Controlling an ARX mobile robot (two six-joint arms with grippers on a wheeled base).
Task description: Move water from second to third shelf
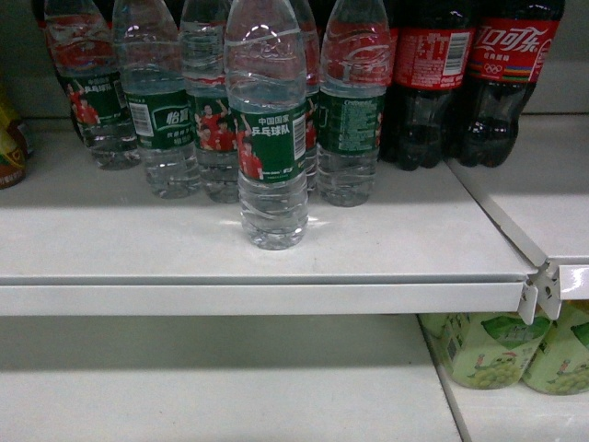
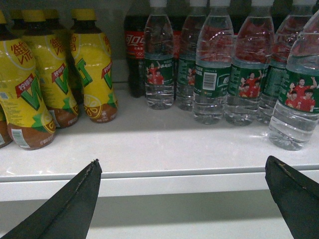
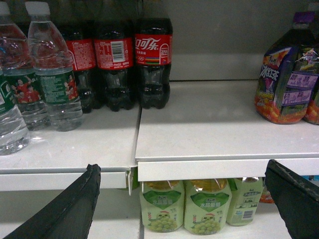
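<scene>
Your two grippers: matte black, wedge-shaped fingers.

You see nothing of the robot in the head view. In each wrist view, the left gripper and the right gripper show only as a pair of dark fingers rising from the bottom corners, tapering to blunt tips, their inner edges slightly worn and paler. No cables, screws or markings are visible.
</scene>
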